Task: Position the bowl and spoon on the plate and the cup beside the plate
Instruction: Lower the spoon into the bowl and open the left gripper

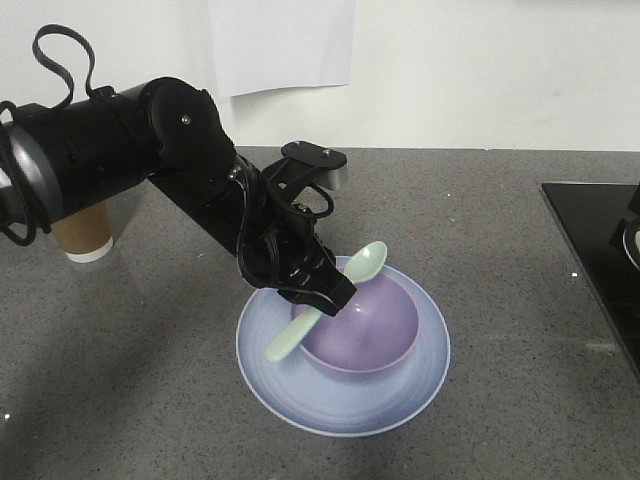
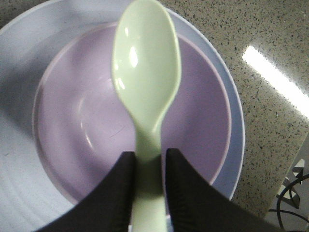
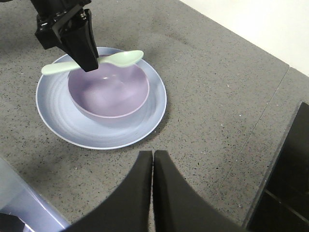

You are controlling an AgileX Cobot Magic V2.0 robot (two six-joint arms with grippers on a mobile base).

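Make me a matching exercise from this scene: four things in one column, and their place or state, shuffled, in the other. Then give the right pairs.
Things
1. spoon
2. bowl
3. cup
4. right gripper

Place or state
A. sits on the plate
B. shut on nothing, off to the side of the plate
C. stands on the counter behind the left arm, away from the plate
D. pinched at its handle by the left gripper, held across the bowl

Pairs: 1-D, 2-A, 3-C, 4-B
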